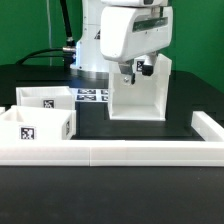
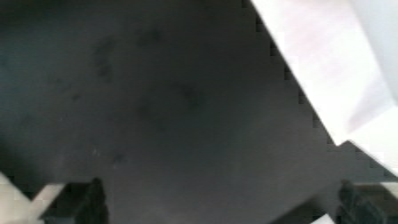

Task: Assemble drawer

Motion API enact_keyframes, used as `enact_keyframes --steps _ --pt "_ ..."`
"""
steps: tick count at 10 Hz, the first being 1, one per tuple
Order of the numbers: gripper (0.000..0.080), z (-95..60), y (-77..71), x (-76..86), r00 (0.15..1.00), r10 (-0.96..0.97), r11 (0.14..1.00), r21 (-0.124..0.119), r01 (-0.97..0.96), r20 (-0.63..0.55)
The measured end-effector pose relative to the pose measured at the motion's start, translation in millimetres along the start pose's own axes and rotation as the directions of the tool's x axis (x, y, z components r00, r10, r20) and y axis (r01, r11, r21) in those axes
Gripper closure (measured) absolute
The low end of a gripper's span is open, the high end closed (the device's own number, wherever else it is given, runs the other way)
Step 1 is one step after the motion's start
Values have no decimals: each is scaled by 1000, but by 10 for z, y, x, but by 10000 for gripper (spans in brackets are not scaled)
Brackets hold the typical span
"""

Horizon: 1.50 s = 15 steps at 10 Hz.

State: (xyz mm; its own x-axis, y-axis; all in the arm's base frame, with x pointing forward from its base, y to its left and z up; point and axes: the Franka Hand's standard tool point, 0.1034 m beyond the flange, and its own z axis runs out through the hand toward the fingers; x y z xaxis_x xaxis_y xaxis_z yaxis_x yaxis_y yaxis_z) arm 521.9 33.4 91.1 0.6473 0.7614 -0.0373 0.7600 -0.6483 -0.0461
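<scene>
The large white open-fronted box shell [image 1: 140, 95] stands upright on the dark table, right of centre in the exterior view. My gripper [image 1: 135, 70] hovers at the top of the shell, about midway between its side walls. In the wrist view my gripper [image 2: 210, 200] is open: the two dark fingers [image 2: 71, 200] stand wide apart with only dark table between them. A white panel of the shell [image 2: 329, 60] shows to one side, blurred. Two smaller open-top trays with tags sit at the exterior view's left, one in front [image 1: 35, 125] and one behind [image 1: 48, 98].
A long low white border wall [image 1: 130, 152] runs across the front of the table and turns back at the exterior view's right [image 1: 208, 125]. The marker board [image 1: 92, 96] lies flat behind, between the trays and the shell. The arm's base and cables stand at the back.
</scene>
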Motion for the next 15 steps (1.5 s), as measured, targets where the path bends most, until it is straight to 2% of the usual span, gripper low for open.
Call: enact_keyframes --steps 2,4,6,7,8,10,12,13,15 --pt "150 -47 -65 97 973 232 973 3 -232 3" --pt "150 -50 -54 117 951 310 951 8 -310 -1" --pt "150 -55 -76 136 893 451 892 12 -451 -2" --pt "150 -97 -139 176 810 586 810 16 -586 -7" --pt "150 -151 -205 186 775 632 775 15 -631 -10" --pt "150 -302 -299 167 646 763 647 35 -762 -20" --pt "150 -435 -435 63 648 761 648 27 -761 -31" --pt "150 -438 -543 -5 653 757 654 22 -756 -27" --pt "150 -423 -554 -9 655 756 655 22 -755 -24"
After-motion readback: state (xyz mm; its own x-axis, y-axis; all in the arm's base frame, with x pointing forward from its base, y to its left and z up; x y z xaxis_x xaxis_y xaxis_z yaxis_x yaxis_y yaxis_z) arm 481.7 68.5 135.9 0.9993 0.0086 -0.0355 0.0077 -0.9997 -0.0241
